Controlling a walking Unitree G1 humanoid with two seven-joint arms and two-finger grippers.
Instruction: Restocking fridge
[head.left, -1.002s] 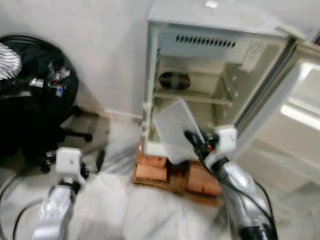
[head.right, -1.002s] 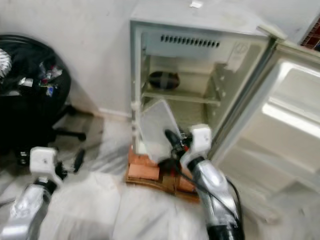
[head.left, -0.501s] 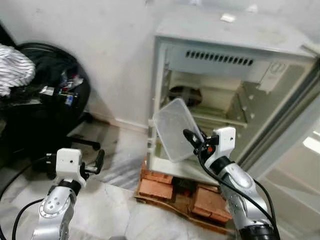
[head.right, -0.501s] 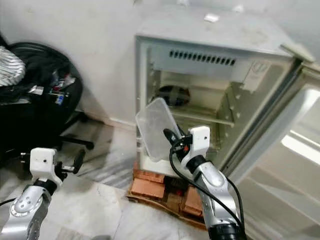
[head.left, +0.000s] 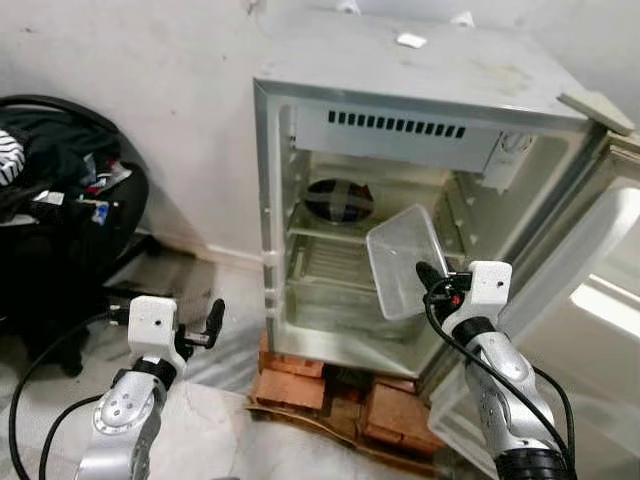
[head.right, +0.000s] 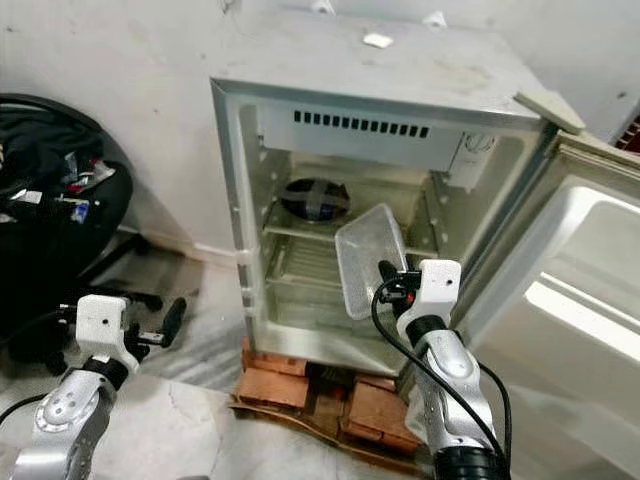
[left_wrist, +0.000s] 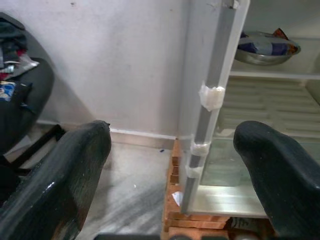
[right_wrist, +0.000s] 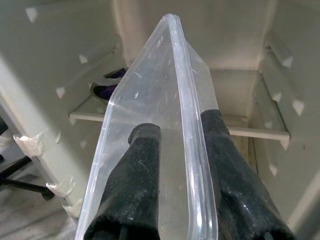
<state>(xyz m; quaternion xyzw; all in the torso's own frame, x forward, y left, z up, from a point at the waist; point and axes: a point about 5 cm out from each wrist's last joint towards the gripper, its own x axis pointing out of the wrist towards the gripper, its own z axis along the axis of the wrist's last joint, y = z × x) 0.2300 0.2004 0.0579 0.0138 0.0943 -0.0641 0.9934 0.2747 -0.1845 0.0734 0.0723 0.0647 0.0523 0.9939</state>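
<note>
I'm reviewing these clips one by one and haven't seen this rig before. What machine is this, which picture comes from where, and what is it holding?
This is a humanoid robot with two silver arms, each ending in two long black fingers. The two wide pictures come from its head camera, looking down at an open small fridge standing on bricks. The other two come from wrist cameras looking along the fingers. The right gripper holds a clear plastic container by its rim, in front of the fridge's opening. A bowl sits on the upper shelf. The left gripper is open and holds nothing.
</note>
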